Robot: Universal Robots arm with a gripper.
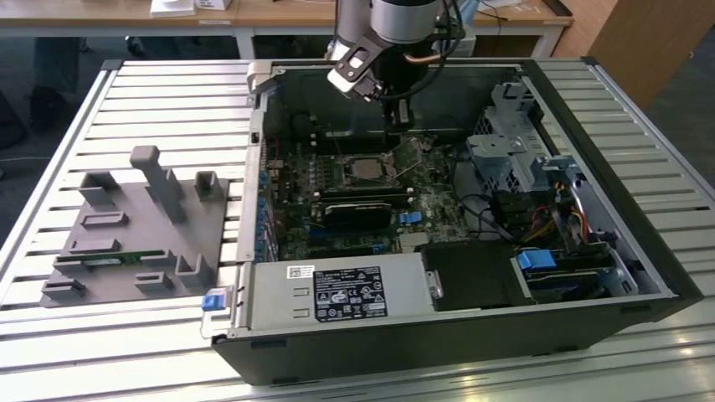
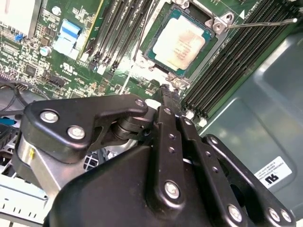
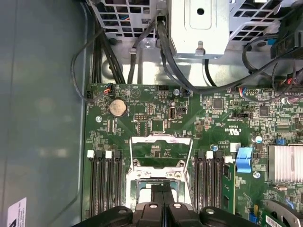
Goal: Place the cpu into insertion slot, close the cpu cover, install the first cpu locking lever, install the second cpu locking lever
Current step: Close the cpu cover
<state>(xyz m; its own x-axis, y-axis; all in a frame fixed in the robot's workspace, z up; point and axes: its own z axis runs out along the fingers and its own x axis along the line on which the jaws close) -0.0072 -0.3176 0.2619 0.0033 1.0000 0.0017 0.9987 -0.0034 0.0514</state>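
Note:
The cpu (image 2: 182,40), a square chip with a pale metal top, lies flat in the insertion slot (image 2: 208,51) on the green motherboard. In the exterior view the insertion slot (image 1: 367,172) is a dark square with a shiny rim. The cpu cover (image 3: 161,139) is a silver frame that stands raised off the socket, and the board shows through its opening. A thin locking lever (image 2: 265,21) sticks out free beside the socket. My gripper (image 1: 397,126) hangs a little above the socket's edge. Its fingers (image 2: 166,92) are pressed together, and I see nothing between them in the first wrist view (image 3: 163,191).
The open computer case (image 1: 625,251) rests on a slatted table. Beside the socket run black memory slots (image 3: 106,179). Close by are a drive cage (image 1: 508,151), the power supply (image 1: 335,293), a finned heatsink (image 3: 286,163) and loose cables (image 3: 118,56). A grey fixture block (image 1: 134,226) sits at the exterior view's left.

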